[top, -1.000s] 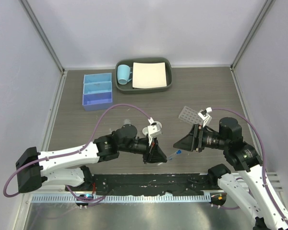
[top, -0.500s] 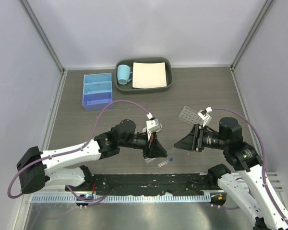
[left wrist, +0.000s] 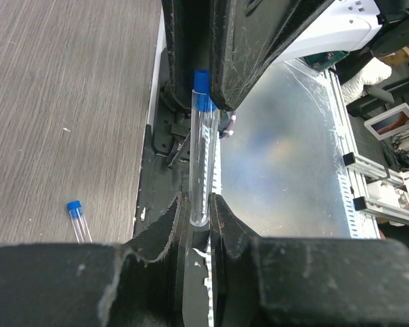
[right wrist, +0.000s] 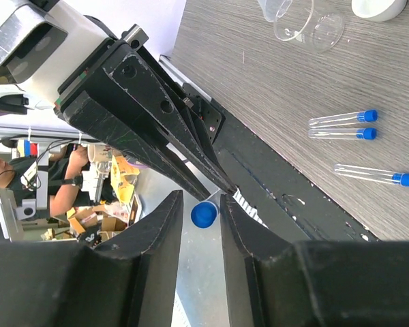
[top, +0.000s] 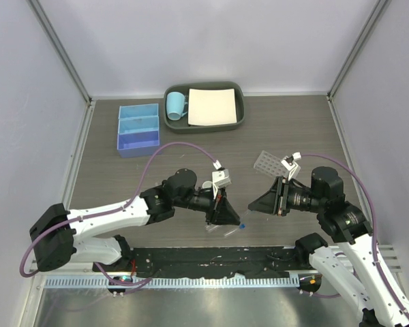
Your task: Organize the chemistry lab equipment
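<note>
The left arm has carried the tube [left wrist: 203,150] to the right, and the right gripper [right wrist: 201,199] has been closing in around its blue cap [right wrist: 204,214]. The left gripper [left wrist: 199,204] pinches the tube's bottom end tight. Nobody can tell yet if the right jaws pinch the cap. The tube hangs in the air between the two grippers, near the front, so this looks like a hand-over. There are four tubes: this one and three lying tubes [right wrist: 344,118]. There is one rack [top: 264,162] on the right, one blue box [top: 138,119] far left, one clear bottle [right wrist: 292,20] and one white dish [right wrist: 378,5] in sight.
</note>
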Controlling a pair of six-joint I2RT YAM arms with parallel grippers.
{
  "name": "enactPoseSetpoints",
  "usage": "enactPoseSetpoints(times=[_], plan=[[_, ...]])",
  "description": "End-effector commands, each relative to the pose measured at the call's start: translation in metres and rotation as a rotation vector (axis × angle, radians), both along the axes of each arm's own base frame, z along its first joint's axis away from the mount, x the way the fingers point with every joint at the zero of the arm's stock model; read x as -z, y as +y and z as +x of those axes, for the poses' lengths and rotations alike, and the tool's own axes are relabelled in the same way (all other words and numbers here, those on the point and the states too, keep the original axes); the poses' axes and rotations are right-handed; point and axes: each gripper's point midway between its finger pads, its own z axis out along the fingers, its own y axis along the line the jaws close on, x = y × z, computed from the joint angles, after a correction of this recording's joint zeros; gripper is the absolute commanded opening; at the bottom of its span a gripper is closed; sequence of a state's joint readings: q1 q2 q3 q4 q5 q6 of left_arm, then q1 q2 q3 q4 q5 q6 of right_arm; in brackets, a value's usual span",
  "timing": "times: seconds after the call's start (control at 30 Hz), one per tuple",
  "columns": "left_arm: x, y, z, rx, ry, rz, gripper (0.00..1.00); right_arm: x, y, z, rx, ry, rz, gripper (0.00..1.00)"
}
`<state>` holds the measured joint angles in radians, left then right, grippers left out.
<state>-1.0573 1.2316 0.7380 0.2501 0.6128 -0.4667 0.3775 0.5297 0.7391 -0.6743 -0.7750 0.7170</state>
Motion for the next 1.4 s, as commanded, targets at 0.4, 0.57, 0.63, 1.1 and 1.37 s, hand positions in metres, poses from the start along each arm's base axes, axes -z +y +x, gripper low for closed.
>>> enactPoseSetpoints(times=[0.4, 0.57, 0.63, 1.1, 1.37], plan=[[-0.033, -0.003, 0.016, -0.031, -0.031, -0.076, 0.40, 0.013, -0.003, 0.005, 0.001, -0.008, -0.066, 0.07], [-0.054, 0.007, 0.021, -0.101, -0.055, -0.072, 0.88, 0.019, -0.008, 0.025, 0.052, -0.032, -0.143, 0.04], [-0.062, 0.014, 0.029, -0.163, -0.053, -0.035, 0.97, 0.024, -0.007, 0.034, 0.053, -0.027, -0.169, 0.03], [-0.040, 0.100, 0.083, -0.725, -0.021, 0.260, 0.97, 0.038, -0.071, 0.184, 0.597, -0.143, -0.621, 0.01], [-0.019, 0.113, 0.074, -0.734, 0.009, 0.276, 0.96, 0.047, -0.083, 0.253, 0.744, -0.176, -0.758, 0.01]])
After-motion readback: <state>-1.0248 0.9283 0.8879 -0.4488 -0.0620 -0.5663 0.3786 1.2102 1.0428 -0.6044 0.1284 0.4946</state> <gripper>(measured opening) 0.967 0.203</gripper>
